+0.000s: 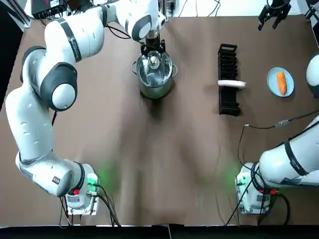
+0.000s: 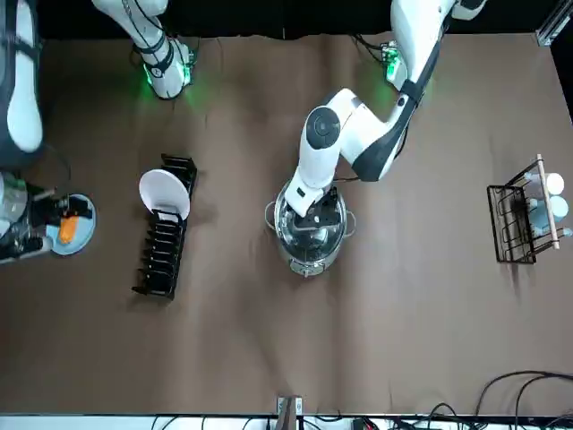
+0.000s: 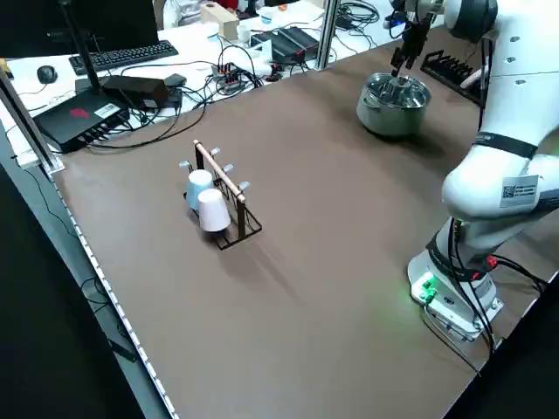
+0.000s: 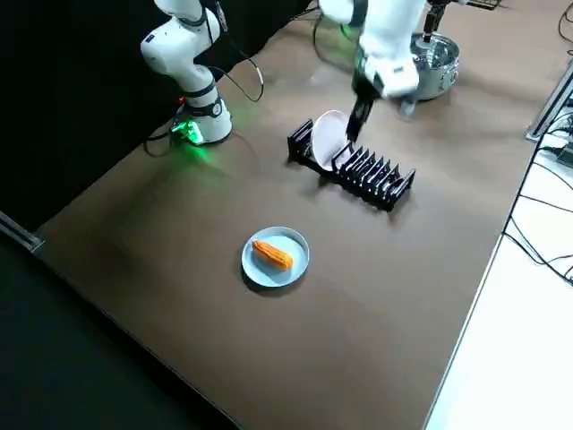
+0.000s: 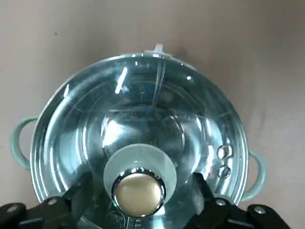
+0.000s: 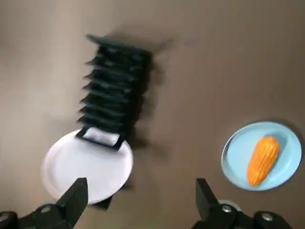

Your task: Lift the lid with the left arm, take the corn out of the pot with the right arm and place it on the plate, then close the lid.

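Note:
A steel pot [image 1: 155, 89] stands at the table's far middle with its glass lid [image 5: 143, 109] resting on it. My left gripper [image 1: 152, 52] hovers right over the lid, open, its fingers [image 5: 71, 202] on either side of the knob [image 5: 138, 188] with a gap to it. The corn [image 1: 281, 82] lies on the blue plate [image 1: 272, 78] at the right side. My right gripper [image 6: 138, 202] hangs high above the table near that plate [image 6: 238, 157], open and holding nothing; in the front view this gripper [image 2: 36, 219] is just beside the corn [image 2: 64, 228].
A black dish rack [image 1: 228, 64] holding one white plate [image 1: 232, 83] stands between pot and blue plate. A wire rack with cups [image 2: 519, 224] sits on the left arm's side. A cable [image 1: 264, 125] trails near the right arm's base.

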Robot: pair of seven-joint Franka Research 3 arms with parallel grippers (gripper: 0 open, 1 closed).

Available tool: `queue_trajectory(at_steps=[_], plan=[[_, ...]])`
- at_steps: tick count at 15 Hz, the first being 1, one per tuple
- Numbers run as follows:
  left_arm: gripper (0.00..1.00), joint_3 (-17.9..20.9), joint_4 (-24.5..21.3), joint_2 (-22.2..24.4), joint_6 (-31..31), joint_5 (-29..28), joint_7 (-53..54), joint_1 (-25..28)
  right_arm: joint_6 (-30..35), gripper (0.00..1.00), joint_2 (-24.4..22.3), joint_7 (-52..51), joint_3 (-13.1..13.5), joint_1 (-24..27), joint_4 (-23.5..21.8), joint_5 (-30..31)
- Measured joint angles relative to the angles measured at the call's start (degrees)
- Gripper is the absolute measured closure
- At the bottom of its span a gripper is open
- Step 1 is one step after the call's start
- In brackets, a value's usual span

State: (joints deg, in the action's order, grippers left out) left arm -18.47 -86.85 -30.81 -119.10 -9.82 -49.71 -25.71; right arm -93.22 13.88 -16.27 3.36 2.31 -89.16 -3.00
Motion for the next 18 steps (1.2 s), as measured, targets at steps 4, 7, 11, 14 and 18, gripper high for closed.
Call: queue_trajectory(at_steps=[4,7,11,14,18], plan=[[0.01,0.2,1.2,5.5,2.8,-0.5,1.4,3.8,5.9,0.00,-8.3,2.9,-1.3,-0.9,0.2,0.1],[0.01,0.1,1.4,12.6,11.7,-0.6,9.4,9.9,8.8,0.00,-13.8,5.7,-1.7,-1.8,0.2,0.5],[0.01,-0.2,1.3,20.7,23.1,0.4,21.3,19.0,12.2,0.00,-18.3,6.1,-1.6,-2.7,-0.1,1.2],[0.00,-0.2,1.2,26.3,29.0,5.3,32.3,28.6,12.9,0.00,-20.9,9.2,-1.5,-4.7,-0.2,1.2],[0.00,0.1,1.1,27.5,30.2,5.4,34.0,32.1,12.9,0.00,-21.5,9.4,-1.3,-4.8,-1.6,1.2]])
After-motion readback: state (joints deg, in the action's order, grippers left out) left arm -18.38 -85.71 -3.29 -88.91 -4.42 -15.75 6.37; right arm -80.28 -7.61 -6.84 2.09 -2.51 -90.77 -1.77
